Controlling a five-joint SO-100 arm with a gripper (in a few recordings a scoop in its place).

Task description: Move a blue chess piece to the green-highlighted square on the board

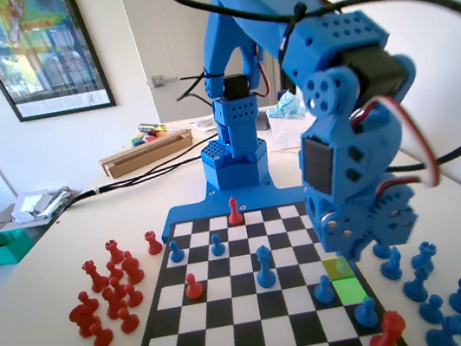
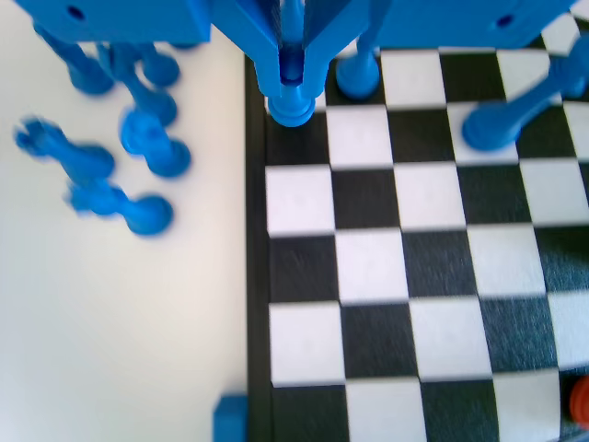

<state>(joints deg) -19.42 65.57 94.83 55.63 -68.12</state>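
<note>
In the wrist view my gripper (image 2: 291,85) hangs from the top edge with its jaws shut on a small blue chess piece (image 2: 291,110), a pawn whose round base shows just below them. It sits over the board's (image 2: 257,276) edge column, beside the rim. In the fixed view the gripper (image 1: 356,245) is low over the right edge of the board (image 1: 168,222), covering part of a yellow-olive square (image 1: 334,268). The green-highlighted square (image 1: 350,289) lies bare just in front of it. The held pawn is partly in view on the yellow-olive square, just below the gripper.
A blue pawn (image 1: 323,289) stands left of the green square and another (image 1: 366,313) in front of it. A taller blue piece (image 1: 265,268) stands mid-board, with a red pawn (image 1: 193,287) further left. Loose blue pieces (image 1: 428,282) lie off the right rim, red ones (image 1: 108,289) off the left.
</note>
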